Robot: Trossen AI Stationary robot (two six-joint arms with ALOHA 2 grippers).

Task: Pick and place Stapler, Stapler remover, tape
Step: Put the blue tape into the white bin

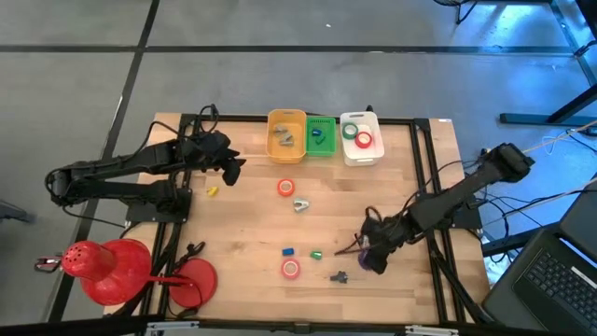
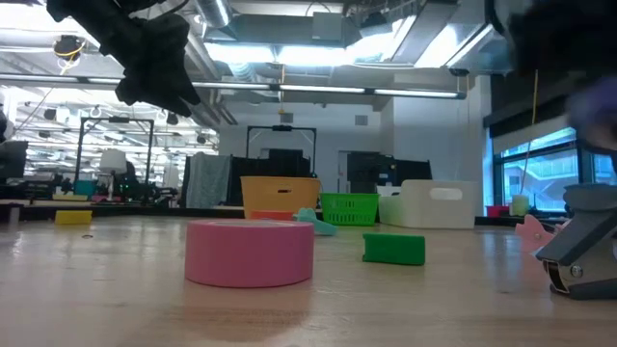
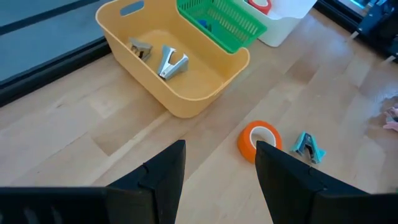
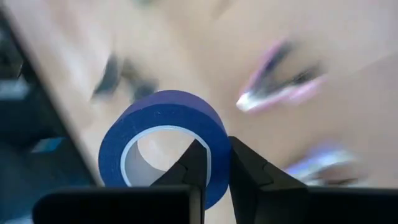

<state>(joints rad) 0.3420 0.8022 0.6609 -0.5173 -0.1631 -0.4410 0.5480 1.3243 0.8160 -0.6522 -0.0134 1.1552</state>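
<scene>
My right gripper [image 1: 373,256] [image 4: 214,169] is over the table's near right part, shut on a blue-purple tape roll [image 4: 155,118]. A pink staple remover [image 1: 350,247] lies just beside it. A pink-red tape roll [image 1: 291,269] lies flat near the front edge, and an orange one [image 1: 286,188] [image 3: 259,140] lies mid-table by a teal staple remover [image 3: 309,147]. My left gripper [image 1: 229,168] [image 3: 221,180] hangs open above the table's far left part with nothing between its fingers. I cannot pick out the stapler for sure. My right gripper has one finger [image 4: 194,165] inside the roll's hole and the other [image 4: 247,169] outside, with the roll's wall [image 4: 217,144] pinched between them. The fingers come steeply from above. The roll hangs roughly flat in the hold; it is clear of the table.
Along the far edge stand a yellow bin [image 1: 286,135] holding staple removers, a green basket [image 1: 320,136] and a white bin [image 1: 361,138] with tape rolls. Small blue [image 1: 288,251], green [image 1: 316,254], yellow [image 1: 212,191] and dark [image 1: 339,276] items lie scattered. Red round things [image 1: 112,266] sit at the near left.
</scene>
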